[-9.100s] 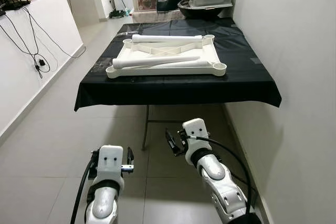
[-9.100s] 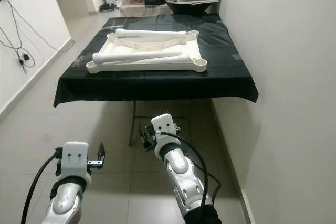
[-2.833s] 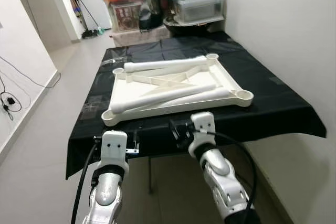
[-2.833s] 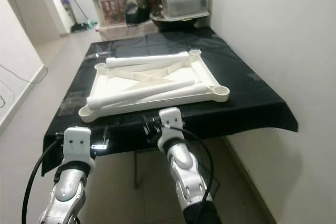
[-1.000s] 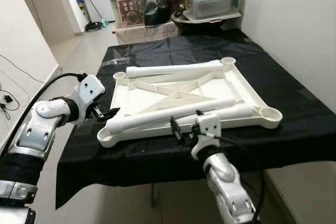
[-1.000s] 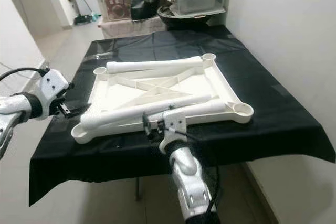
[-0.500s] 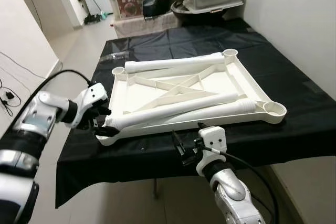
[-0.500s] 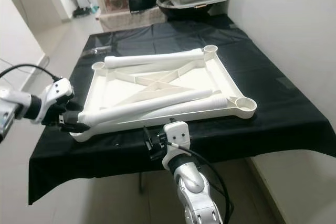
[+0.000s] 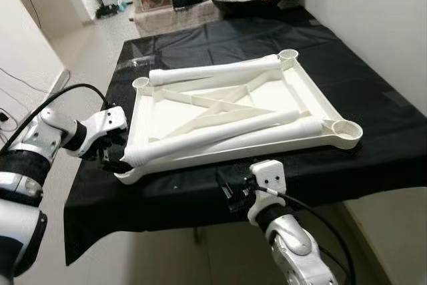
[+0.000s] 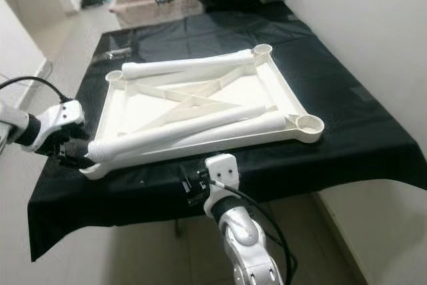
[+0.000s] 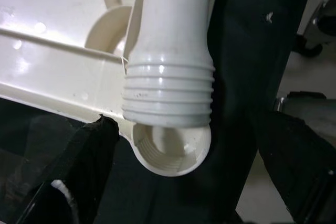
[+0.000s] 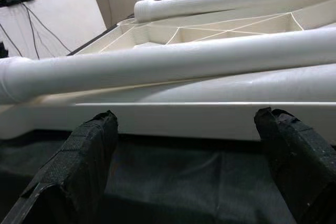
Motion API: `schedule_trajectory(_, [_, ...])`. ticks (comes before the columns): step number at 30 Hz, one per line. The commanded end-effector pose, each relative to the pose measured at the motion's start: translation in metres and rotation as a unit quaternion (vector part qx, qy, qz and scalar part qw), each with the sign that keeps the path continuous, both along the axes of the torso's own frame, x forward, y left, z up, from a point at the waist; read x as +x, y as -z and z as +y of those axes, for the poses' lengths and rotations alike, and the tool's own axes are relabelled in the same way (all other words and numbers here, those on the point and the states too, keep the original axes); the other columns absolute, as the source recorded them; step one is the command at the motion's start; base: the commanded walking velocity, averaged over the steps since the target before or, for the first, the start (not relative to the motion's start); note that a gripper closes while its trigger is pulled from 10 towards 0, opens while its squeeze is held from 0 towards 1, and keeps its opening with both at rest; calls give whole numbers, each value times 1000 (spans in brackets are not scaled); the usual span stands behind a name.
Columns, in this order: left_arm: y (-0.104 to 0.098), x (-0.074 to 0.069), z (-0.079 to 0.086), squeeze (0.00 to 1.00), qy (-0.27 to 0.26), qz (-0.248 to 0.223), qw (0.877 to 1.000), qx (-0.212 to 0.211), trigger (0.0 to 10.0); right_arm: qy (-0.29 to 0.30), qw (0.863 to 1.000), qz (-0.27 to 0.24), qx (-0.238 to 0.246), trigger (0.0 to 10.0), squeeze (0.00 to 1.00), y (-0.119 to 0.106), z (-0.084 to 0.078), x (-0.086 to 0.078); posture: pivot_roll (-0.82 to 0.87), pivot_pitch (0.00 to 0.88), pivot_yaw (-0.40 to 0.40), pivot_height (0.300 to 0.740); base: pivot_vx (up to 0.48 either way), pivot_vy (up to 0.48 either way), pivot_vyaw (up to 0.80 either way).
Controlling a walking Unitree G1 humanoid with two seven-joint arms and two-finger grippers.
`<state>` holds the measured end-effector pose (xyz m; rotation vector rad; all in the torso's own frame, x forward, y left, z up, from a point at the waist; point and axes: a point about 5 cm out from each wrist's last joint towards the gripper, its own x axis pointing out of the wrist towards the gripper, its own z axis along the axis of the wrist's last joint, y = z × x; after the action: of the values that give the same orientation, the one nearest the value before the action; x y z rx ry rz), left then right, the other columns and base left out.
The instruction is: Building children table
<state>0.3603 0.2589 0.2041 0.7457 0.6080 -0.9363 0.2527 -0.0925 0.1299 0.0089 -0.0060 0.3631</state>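
- The white tabletop [image 9: 227, 108] lies upside down on the black-covered table [image 9: 373, 108], ribs up, with a round socket at each corner
- Three loose white legs rest on it: one leg [image 9: 213, 71] along the far edge, and two more crossing the near half, the front leg [image 9: 207, 135] running from the near left corner toward the right socket [image 9: 343, 128]
- My left gripper [image 9: 115, 158] is at the near left corner of the tabletop, right at the threaded end [image 11: 168, 93] of that front leg
- In my left wrist view my fingers [image 11: 63, 182] stand wide apart, one on each side of the threaded end and the corner socket [image 11: 170, 148] just beneath it; they hold nothing, and I cannot tell whether either pad touches the plastic
- My right gripper [image 9: 230, 191] hangs just off the near edge of the table, below the tabletop's front rim [image 12: 199, 116]; its fingers [image 12: 68, 177] are also spread wide and empty, pointing across the legs
- I judge the build to be at its start: no leg stands in a socket yet, and this step is taking hold of the first leg
- Next, as I read it, I need to close my left fingers on the leg behind the thread, lift that end clear of the rim, stand the leg upright over a socket and turn it in
- My right gripper will likely have to steady the tabletop, since it may slide on the cloth
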Motion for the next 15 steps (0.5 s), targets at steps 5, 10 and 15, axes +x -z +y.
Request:
schedule_trajectory(5, [0,0,9,0,-10,-8,1000,20,10000,-11,1000,10,9,10000,0,0,6,-7,1,121,159,740,0,0,0])
schedule_trajectory(10, [-1,3,7,0,-7,-20,999,26,10000,-11,1000,13,8,10000,0,0,5,-9,-3,120,159,740,0,0,0])
schedule_trajectory(15, [-8,7,6,0,-5,-43,998,42,10000,-12,1000,16,6,10000,0,0,5,-11,-5,118,163,740,0,0,0])
